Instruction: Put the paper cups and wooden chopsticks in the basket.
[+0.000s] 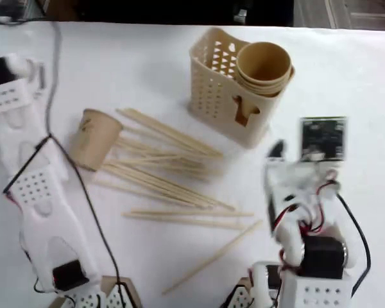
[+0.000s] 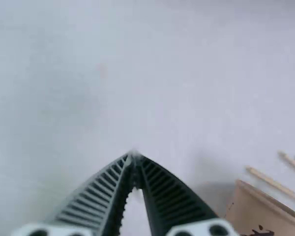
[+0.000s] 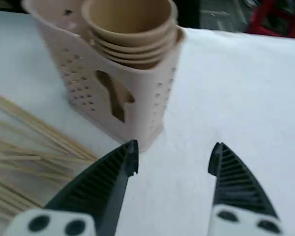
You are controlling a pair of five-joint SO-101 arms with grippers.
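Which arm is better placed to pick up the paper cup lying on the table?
Left. The paper cup lies beside the left arm, near the shut left gripper; the open right gripper is by the basket, farther off.

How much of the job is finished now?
Done: a stack of paper cups stands in the basket. In hand: nothing; the right gripper is open, the left gripper shut and empty. Left: one cup and the chopsticks lie on the table.

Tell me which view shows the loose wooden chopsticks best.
The high view: the whole scatter of chopsticks lies spread beside the basket. The right wrist view cuts off most of them; the left wrist view catches a few ends.
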